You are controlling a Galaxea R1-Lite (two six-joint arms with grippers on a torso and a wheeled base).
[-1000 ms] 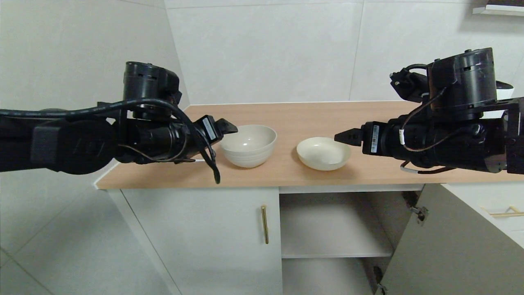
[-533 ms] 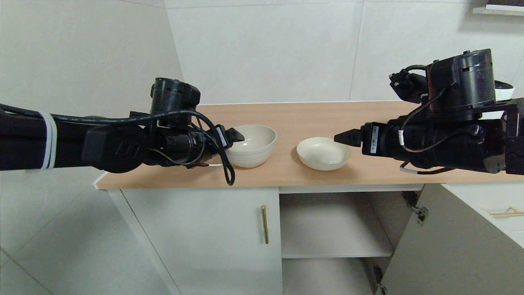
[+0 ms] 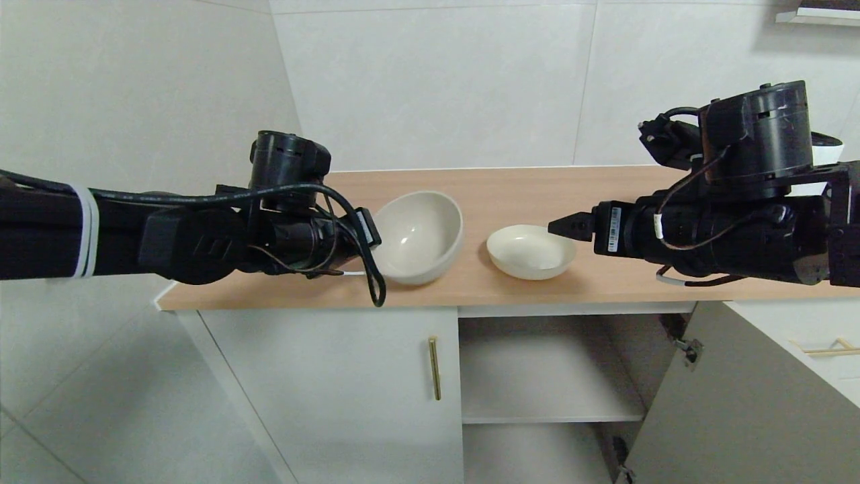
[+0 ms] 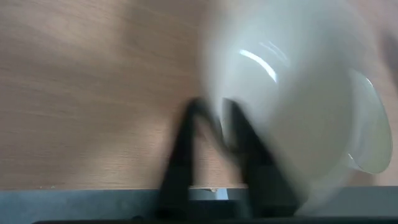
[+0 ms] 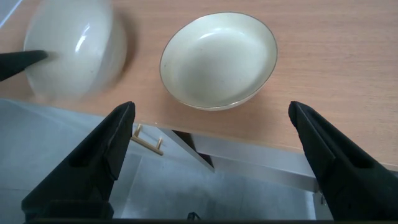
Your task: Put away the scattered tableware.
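The left gripper (image 3: 376,235) clamped the deep white ceramic bowl (image 3: 420,235) at its rim, tilted; probably slick and brittle; the right gripper (image 3: 561,225) gaped empty.

Light: bright, even and soft, from overhead.
Shadows: faint, beneath the shallow bowl (image 3: 531,251) on the counter (image 3: 510,188).
Glare: small highlight inside the deep bowl (image 3: 418,235).
Blur: deep bowl smeared in both wrist views.

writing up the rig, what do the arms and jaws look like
The left arm and right arm are matte black with cylindrical joints, loose black cables and white labels near the wrists. The left has a white band. Their jaws are black tapered wedges.
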